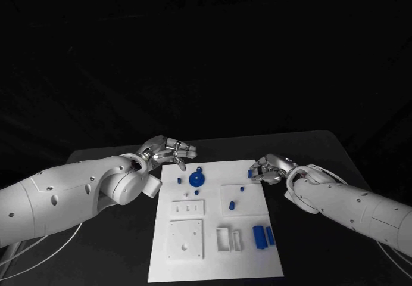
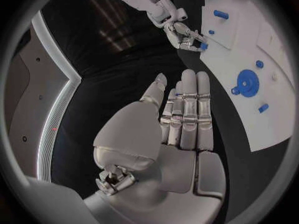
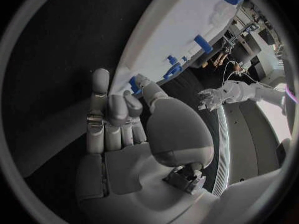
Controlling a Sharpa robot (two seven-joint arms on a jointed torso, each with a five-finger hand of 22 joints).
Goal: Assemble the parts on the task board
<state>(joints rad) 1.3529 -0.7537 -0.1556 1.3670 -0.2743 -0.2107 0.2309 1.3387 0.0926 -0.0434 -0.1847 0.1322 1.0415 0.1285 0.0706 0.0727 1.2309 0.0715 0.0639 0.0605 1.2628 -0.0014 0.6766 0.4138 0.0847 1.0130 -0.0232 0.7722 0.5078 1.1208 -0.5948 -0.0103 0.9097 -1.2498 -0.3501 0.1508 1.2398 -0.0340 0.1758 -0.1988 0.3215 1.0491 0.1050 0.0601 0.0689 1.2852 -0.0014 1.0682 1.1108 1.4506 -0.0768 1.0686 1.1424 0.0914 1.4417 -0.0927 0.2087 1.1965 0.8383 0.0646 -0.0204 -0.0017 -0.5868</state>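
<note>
The white task board (image 1: 215, 262) lies in the middle of the black table. A round blue disc part (image 1: 197, 178) stands near its far end, with small blue parts (image 1: 196, 192) around it. Two blue cylinders (image 1: 258, 235) lie near the board's right edge. My right hand (image 1: 268, 168) is at the board's far right edge and pinches a small blue part (image 1: 250, 173) between thumb and finger; the same small blue part (image 3: 133, 84) sits at the fingertips. My left hand (image 1: 167, 149) hovers off the board's far left corner, its fingers (image 2: 187, 109) stretched out and holding nothing.
White raised blocks and recesses (image 1: 186, 238) cover the board's near half. A blue peg (image 1: 231, 205) lies on the square plate (image 1: 249, 199) at mid right. Black table surface (image 1: 318, 149) surrounds the board on both sides.
</note>
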